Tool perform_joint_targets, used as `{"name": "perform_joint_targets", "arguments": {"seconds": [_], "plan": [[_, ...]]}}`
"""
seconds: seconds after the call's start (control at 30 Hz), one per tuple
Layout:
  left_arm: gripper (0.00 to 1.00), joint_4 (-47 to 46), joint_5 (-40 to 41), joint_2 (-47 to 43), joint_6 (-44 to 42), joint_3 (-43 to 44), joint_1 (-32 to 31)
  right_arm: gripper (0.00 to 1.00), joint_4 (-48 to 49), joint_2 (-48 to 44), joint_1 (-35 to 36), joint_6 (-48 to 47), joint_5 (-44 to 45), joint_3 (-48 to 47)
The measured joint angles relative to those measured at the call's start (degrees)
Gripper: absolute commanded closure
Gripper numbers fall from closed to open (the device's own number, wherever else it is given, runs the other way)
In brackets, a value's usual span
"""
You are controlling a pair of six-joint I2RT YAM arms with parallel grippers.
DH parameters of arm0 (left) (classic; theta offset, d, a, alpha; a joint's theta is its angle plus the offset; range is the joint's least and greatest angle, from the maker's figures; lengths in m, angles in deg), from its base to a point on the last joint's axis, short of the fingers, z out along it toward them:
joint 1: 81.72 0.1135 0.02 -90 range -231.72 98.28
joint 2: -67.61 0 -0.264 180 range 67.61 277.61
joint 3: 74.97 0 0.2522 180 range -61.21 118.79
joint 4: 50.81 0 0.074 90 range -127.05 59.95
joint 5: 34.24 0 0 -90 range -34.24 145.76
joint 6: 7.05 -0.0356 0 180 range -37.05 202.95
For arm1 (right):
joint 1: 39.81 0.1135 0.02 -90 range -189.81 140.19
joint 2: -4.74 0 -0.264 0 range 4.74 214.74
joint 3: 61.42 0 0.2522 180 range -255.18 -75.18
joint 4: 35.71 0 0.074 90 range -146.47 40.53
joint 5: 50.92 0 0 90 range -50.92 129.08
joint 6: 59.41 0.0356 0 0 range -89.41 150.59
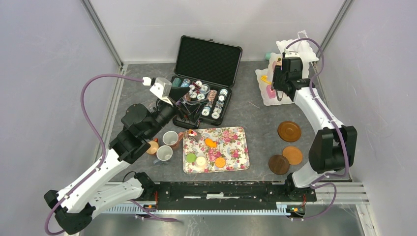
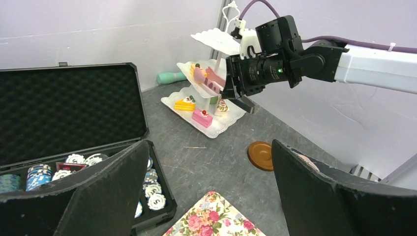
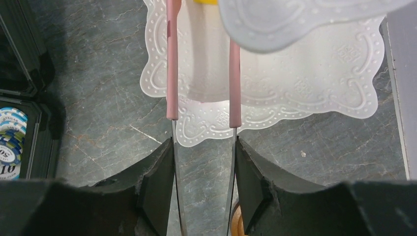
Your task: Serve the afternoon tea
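Small glossy toy sweets, a green macaron [image 1: 191, 158], a cream macaron [image 1: 200, 161] and two orange pieces [image 1: 220, 162], lie on the floral tray [image 1: 238, 153] at the centre of the top view. Three smooth mugs [image 1: 170, 138] stand just left of it. More cake slices [image 2: 202, 118] sit on the frosted, lace-edged tiered stand [image 2: 219, 127] at upper right. There the right pincer [image 3: 203, 147] grips the pink tongs [image 3: 172, 73], whose tips are cut off at the frame's top. The left pincer [image 2: 209, 147] stands wide over the grey marbled tabletop [image 3: 98, 73].

The number 10 can be read on a striped poker chip [image 3: 8, 169] at the far left of the right wrist view. It lies in the black case [image 3: 39, 142]. Numbers on the other chips are too small or cut off.
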State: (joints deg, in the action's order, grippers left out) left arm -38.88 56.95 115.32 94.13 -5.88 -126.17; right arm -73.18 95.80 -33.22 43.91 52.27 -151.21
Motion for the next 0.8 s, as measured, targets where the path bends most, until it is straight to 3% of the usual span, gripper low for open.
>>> {"name": "perform_joint_targets", "arguments": {"seconds": [0.37,0.8], "plan": [[0.0,0.0,0.02,-0.63,0.0,0.0,0.0,0.49,-3.13,-8.72,0.0,-1.88,-1.27,3.02],[0.0,0.02,0.2,1.14,0.0,0.0,0.02,0.47,-5.9,-24.0,4.0,-8.57,-10.78,16.2]]}}
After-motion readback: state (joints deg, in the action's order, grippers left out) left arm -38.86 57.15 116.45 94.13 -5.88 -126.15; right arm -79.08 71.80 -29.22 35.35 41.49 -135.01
